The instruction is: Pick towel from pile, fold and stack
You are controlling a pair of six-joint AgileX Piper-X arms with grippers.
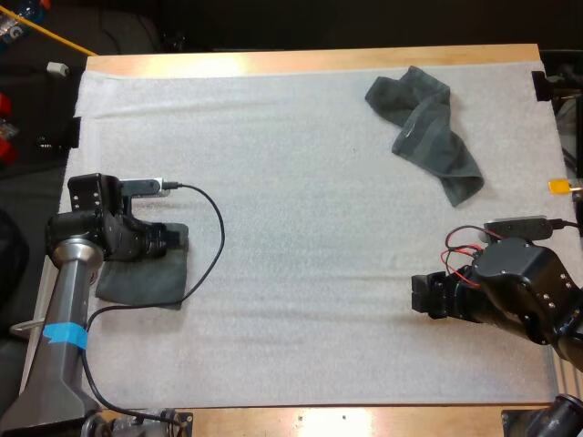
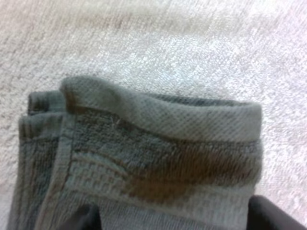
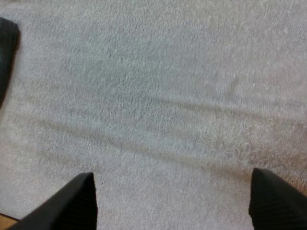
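A folded dark grey-green towel (image 1: 146, 280) lies flat on the white mat (image 1: 301, 228) at the left side. My left gripper (image 1: 171, 238) hovers low over its far edge. In the left wrist view the folded towel (image 2: 158, 153) shows layered hems, and my left gripper (image 2: 172, 218) is open, its fingers (image 2: 84, 220) standing apart over the cloth. A crumpled towel (image 1: 426, 132) lies at the far right of the mat. My right gripper (image 1: 421, 296) is open over bare mat at the right front, with nothing between its fingers (image 3: 79, 201) in the right wrist view, where its midpoint (image 3: 172, 196) sits above plain mat.
The wooden table edge (image 1: 310, 62) runs along the far side and the front. Bare mat stretches across the middle between the two arms. A dark towel corner (image 3: 7, 52) shows at the left edge of the right wrist view.
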